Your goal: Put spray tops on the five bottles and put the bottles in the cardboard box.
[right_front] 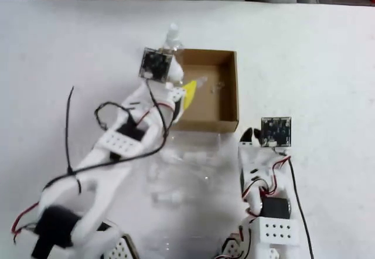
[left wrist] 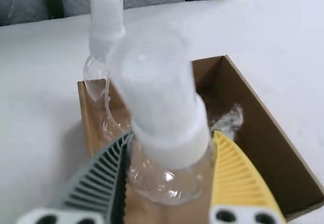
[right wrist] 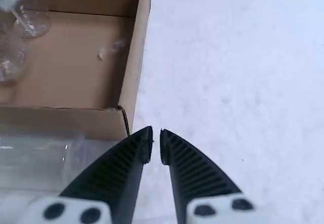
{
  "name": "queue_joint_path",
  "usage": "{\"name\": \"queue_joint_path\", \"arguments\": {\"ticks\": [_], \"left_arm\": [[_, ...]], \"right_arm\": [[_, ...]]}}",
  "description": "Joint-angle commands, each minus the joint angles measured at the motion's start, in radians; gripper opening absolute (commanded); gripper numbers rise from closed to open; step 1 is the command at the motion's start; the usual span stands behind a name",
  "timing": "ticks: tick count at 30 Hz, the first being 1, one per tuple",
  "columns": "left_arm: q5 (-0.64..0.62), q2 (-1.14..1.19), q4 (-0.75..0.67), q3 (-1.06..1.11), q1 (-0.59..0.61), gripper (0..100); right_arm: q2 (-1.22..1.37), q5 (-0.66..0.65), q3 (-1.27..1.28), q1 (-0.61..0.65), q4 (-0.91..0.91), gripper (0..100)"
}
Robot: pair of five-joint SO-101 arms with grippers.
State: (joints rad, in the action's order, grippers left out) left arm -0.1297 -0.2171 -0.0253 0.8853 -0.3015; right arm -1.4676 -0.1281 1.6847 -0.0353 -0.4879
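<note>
Left gripper (left wrist: 169, 143) of mine is clamping a spray-topped bottle (left wrist: 163, 181) upright over the cardboard box's (left wrist: 263, 127) left side, and I'm aiming to lower it gently beside the standing bottle (left wrist: 104, 57) without knocking it.

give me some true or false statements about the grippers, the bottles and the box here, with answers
1. The left gripper grips a clear bottle that has a white spray top on it. True.
2. The right gripper holds a bottle. False: its fingers are shut on nothing, over the table beside a corner of the box.
3. A second bottle, also capped, stands inside the cardboard box. True.
4. The cardboard box lies tipped on its side. False: it sits with its opening facing up.
</note>
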Motion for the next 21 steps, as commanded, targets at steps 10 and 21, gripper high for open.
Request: {"name": "queue_joint_path", "arguments": {"ticks": [10, 21], "left_arm": [[0.012, 0.183, -0.037, -0.207, 0.059, 2], [0.012, 0.297, -0.112, -0.255, 0.068, 2]], "right_arm": [[-0.001, -0.012, 0.011, -0.007, 0.001, 1.5], [-0.001, -0.012, 0.011, -0.007, -0.001, 1.5]]}}
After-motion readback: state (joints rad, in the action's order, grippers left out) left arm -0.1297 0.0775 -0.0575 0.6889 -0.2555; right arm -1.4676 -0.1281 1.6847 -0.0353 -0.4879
